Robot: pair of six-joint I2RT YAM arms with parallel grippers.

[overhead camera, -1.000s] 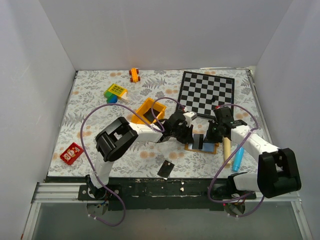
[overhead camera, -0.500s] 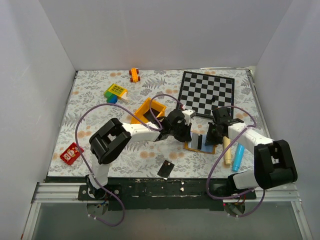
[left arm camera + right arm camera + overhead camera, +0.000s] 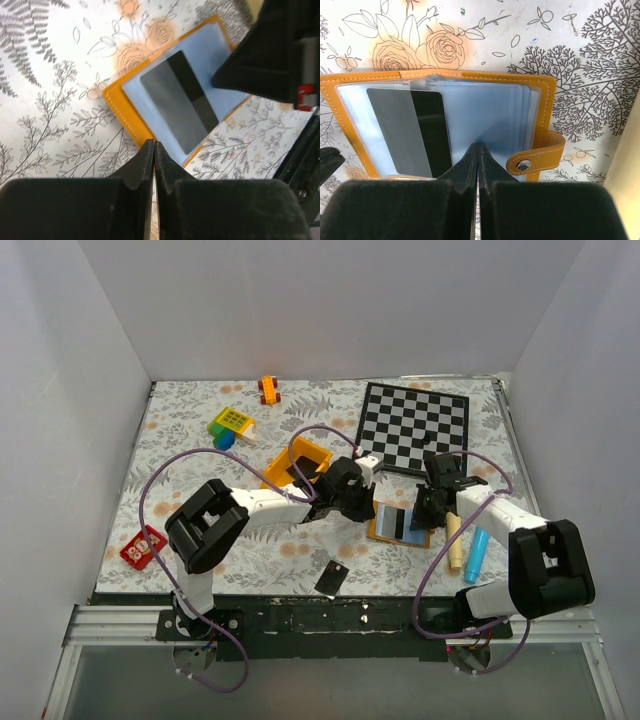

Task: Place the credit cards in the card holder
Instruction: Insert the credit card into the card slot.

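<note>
Black plastic is what you go for next: the loose credit card (image 3: 331, 578) lies flat on the floral table, nearer the arm bases than the card holder (image 3: 547, 107), a little to its left and well apart from it. Neither arm has it.

The holder lies spread open, pale blue sleeves up. A seated card (image 3: 417, 130) is tucked into a sleeve on the side away from the snap tab (image 3: 535, 159), so by my reckoning one card is in and one is left to do.

The left gripper (image 3: 154, 145) hovers at the holder's left edge, jaws pressed together on nothing. The right gripper (image 3: 477, 146) hangs over the holder's near edge beside the tab, likewise closed and empty. Whether it touches the sleeves I cannot tell.

- **The pick:** use the left arm, since it is nearer that card. Part the jaws first and come down at one short edge.
- **The card:** expect so thin a card to need tipping or sliding before a finger gets under it.
- **The holder:** let the right fingertips pin the holder's free half so the sleeves do not lift.

Beyond the holder, the yellow bin (image 3: 283, 465) and the chequered board (image 3: 415, 425) play no part; steer clear of both.
</note>
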